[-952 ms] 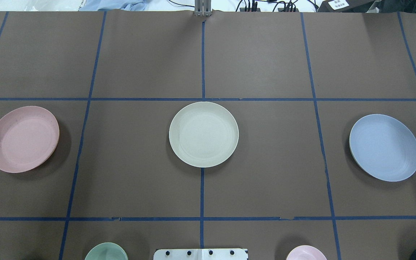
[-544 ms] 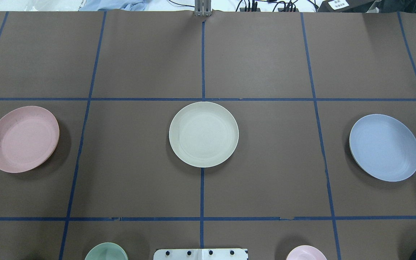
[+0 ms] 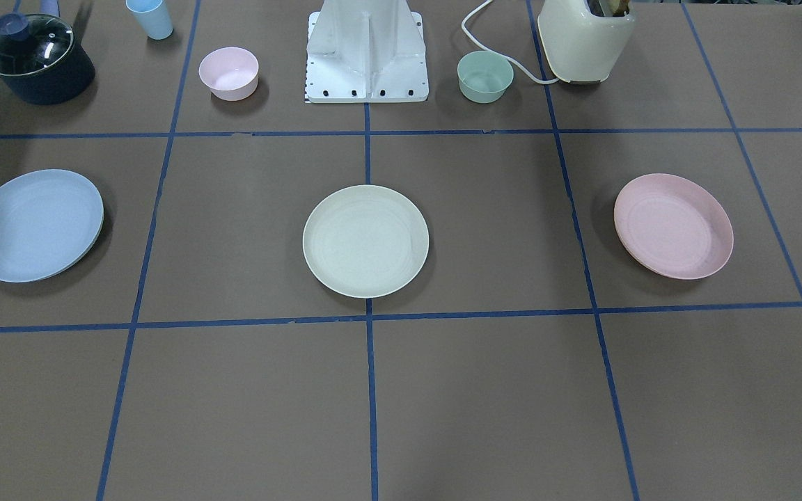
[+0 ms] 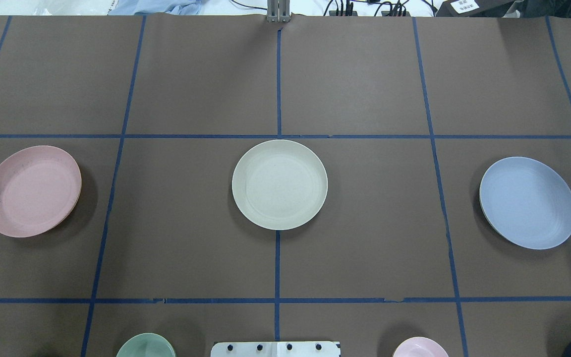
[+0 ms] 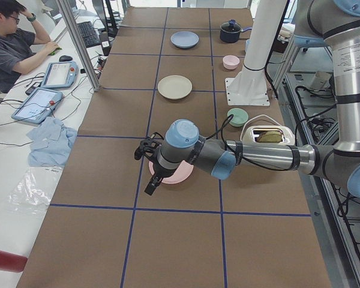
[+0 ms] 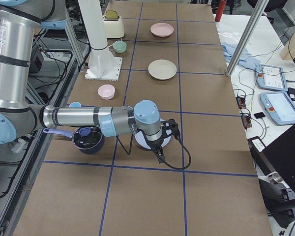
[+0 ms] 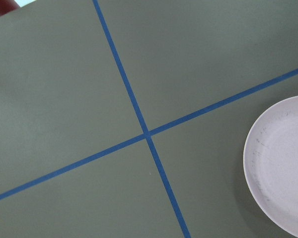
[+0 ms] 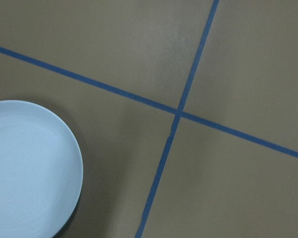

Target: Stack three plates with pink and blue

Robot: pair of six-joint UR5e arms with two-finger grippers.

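On table (image 4: 191,223): pink plate (image 4: 31,191) | cream plate (image 4: 279,184) | blue plate (image 4: 528,202), well apart | left/right jaws: cannot tell

robot lab: teach pendants (image 6: 272,77), taped table (image 4: 191,223)

Taking 12 o'clock as pointing away from the robot, I have the centre plate (image 4: 279,184) in the middle of the tabletop (image 4: 191,74), lying on the tape line (image 4: 277,267) that runs from 12 to 6. The left plate (image 4: 31,191) lies well apart at its 9 o'clock, and the right plate (image 4: 528,202) well apart at 3, a touch toward 4. The robot base (image 4: 275,348) stands at 6 o'clock by the near edge. The left bowl (image 4: 145,345) sits near the base at 7 o'clock and the right bowl (image 4: 420,347) at 5. Outward of the left bowl stands the toaster (image 3: 585,38). Outward of the right bowl stand the cup (image 3: 150,17) and then the pot (image 3: 37,59), at about 4 o'clock.
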